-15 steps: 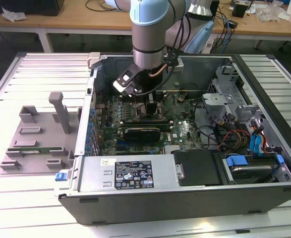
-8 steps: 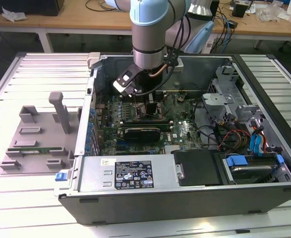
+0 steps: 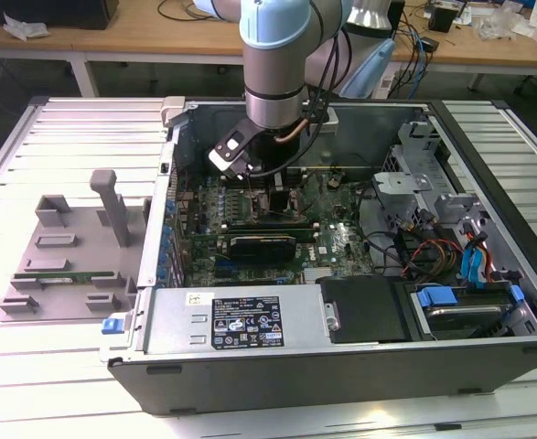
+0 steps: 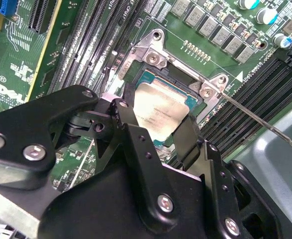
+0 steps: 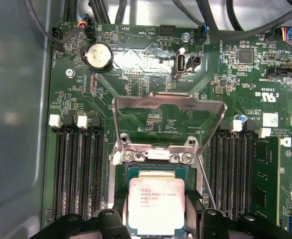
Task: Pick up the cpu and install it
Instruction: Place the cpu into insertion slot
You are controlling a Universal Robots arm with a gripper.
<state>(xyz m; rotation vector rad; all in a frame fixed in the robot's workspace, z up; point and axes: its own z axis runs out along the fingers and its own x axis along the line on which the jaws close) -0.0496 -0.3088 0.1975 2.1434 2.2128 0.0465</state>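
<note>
1. The arm reached straight down into the open computer case, which lay on a slatted table.
2. The gripper had its black fingers pressed against two opposite edges of the cpu, clamped on it.
3. The cpu was square over the socket on the motherboard, silver top up; whether it was fully seated I couldn't tell.
4. The metal load plate stood swung open just beside the socket, with memory slots on either side.
5. A grey fixture lay outside the case, at the exterior view's left.
</note>
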